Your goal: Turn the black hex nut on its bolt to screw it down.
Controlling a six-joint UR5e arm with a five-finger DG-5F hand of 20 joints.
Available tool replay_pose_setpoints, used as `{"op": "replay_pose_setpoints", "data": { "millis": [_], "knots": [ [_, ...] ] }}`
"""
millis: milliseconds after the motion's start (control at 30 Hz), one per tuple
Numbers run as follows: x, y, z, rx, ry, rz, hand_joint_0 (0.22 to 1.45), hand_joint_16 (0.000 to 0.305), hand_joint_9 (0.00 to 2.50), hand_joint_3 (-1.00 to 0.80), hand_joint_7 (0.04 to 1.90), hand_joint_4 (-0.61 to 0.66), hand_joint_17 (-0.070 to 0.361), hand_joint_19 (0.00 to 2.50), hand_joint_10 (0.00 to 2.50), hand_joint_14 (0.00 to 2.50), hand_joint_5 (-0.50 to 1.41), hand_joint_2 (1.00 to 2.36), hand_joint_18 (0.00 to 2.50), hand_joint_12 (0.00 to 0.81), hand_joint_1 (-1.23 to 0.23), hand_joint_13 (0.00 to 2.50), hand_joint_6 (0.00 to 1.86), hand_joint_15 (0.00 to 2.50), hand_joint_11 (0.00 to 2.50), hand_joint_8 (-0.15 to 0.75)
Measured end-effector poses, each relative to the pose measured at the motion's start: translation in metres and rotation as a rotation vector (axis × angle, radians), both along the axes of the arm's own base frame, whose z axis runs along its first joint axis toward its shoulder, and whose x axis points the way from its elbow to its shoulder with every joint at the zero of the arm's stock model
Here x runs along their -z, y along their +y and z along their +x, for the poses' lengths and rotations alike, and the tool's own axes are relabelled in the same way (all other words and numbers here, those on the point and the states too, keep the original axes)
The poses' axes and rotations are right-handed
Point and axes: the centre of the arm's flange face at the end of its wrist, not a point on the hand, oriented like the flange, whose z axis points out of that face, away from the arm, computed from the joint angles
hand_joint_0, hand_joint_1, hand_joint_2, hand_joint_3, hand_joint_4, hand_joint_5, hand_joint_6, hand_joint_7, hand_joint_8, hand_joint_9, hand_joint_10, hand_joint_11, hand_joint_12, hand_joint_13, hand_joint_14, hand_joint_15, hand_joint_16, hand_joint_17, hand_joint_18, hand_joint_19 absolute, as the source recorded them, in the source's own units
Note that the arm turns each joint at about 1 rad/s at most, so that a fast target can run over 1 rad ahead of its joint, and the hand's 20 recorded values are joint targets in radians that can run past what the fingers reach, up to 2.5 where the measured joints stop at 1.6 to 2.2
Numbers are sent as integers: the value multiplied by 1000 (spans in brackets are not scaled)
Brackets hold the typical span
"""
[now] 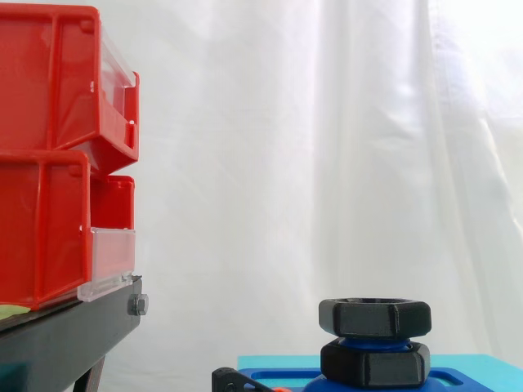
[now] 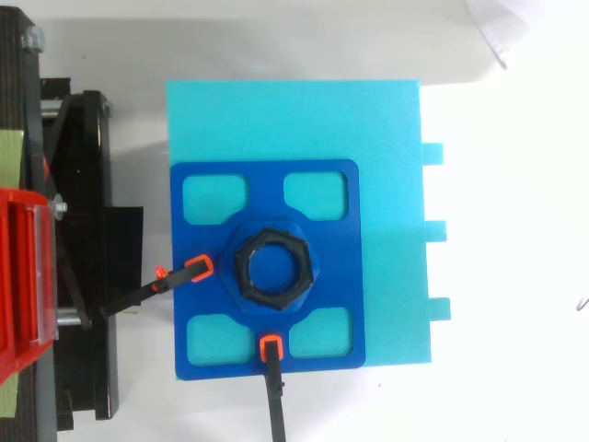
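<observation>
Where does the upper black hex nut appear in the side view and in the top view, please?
Side view: the upper black hex nut sits low, right of centre, above a second black nut on the blue bolt.
Top view: the upper black hex nut rings the bolt at the middle of the dark blue plate, near the picture's centre.
Shared landmark: the red bins, at the left edge in both.

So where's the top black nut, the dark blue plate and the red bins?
top black hex nut [image 1: 374, 318]: side view, on its front face.
dark blue plate [image 2: 267, 189]: top view, bare strip between its upper two windows.
red bins [image 1: 49, 82]: side view, upper bin's side wall.
</observation>
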Motion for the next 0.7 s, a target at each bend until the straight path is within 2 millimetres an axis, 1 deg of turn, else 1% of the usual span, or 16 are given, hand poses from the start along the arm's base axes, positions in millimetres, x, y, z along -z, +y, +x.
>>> {"op": "replay_pose_setpoints", "data": {
  "millis": [100, 400, 700],
  "knots": [
    [0, 0, 0, 0, 0, 0, 436, 42, 508, -500, 782, 143, 94, 414, 7, 7, -237, 1000, 450, 286, -551, 525, 502, 181, 257, 228],
    [0, 0, 0, -1, 0, 0, 453, 41, 547, -500, 781, 174, 93, 383, 8, 6, -222, 1000, 424, 285, -505, 520, 502, 175, 267, 232],
    [2, 0, -2, 0, 21, -5, 467, 42, 571, -500, 782, 198, 95, 387, 8, 7, -210, 1000, 419, 281, -494, 517, 502, 175, 269, 231]
  ]
}}
